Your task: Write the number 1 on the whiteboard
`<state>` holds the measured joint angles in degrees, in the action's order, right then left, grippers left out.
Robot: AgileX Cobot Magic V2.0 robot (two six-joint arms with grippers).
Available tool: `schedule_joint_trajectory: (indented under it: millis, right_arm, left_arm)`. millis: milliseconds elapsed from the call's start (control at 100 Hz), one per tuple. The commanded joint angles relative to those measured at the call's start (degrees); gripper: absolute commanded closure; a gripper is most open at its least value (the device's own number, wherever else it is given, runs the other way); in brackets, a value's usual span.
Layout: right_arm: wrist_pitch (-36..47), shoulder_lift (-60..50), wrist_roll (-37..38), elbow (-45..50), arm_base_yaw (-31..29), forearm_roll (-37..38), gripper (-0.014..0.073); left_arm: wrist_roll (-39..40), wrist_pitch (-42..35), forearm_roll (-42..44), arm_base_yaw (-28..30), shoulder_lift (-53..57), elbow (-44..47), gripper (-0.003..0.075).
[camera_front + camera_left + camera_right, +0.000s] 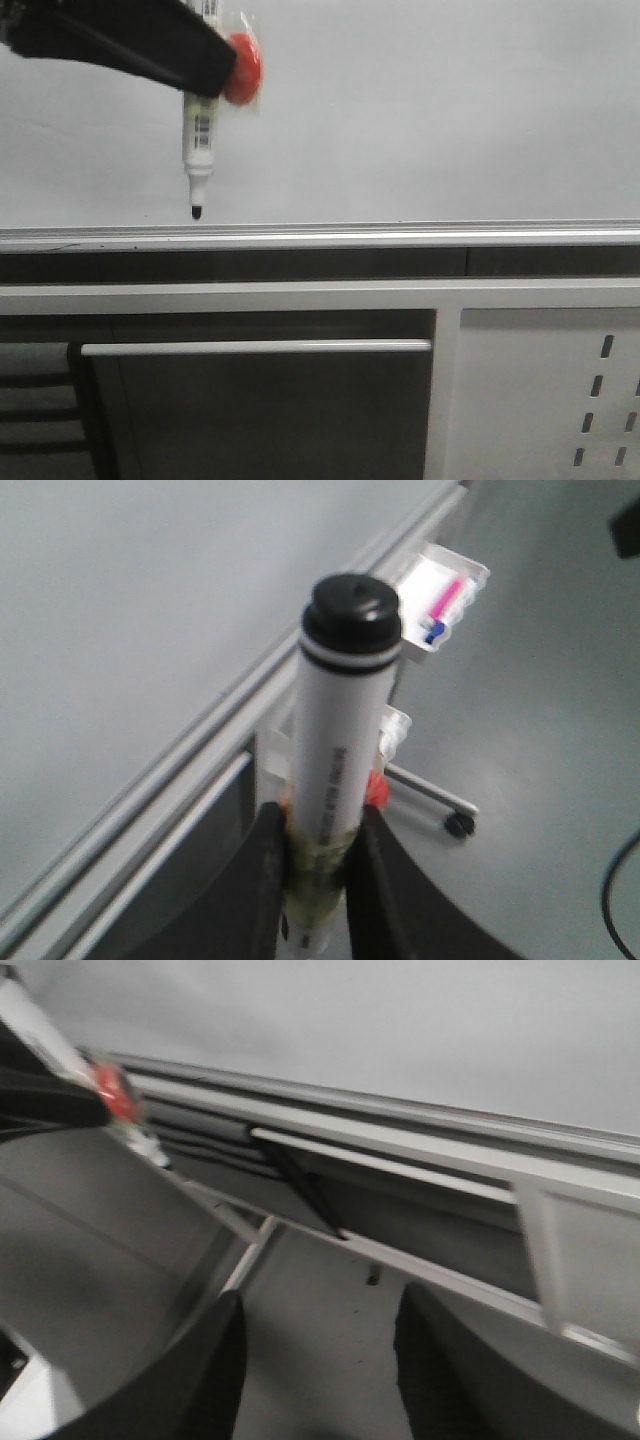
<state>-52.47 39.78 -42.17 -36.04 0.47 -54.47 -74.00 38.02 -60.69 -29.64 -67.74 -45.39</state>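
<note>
Left gripper (205, 80) clamping marker (198, 150), tip down before whiteboard (420, 110)

Left gripper (318, 880) clamping a white-barrelled marker (340, 750), black end cap facing the camera. Whiteboard (130, 610) with its silver rail (250, 695) alongside; grey floor beyond.

Legible text: none that I can read. The marker (198, 135) barrel carries a barcode-like black print and, in my left wrist view, a line of small lettering (331, 780), too blurred to make out.
</note>
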Motion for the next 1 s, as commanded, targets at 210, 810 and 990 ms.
schedule_joint_trajectory:
  millis: [210, 810, 990]
  right_arm:
    - [-19.4, 16.0, -9.0, -15.3, 2.0, -9.7, 0.0281]
    - [-18.7, 29.9, -0.6, -36.2, 23.6, 7.2, 0.0281]
    - [-19.0, 31.1, -0.3, -37.0, 23.9, 8.5, 0.0281]
  left_arm:
    - [1.4, 3.7, 5.6, -9.2, 1.1, -2.0, 0.0741]
    - [7.6, 5.1, 12.3, -13.4, -5.9, -10.4, 0.0741]
    - [7.6, 5.0, 12.4, -13.4, -6.8, -11.6, 0.0741]
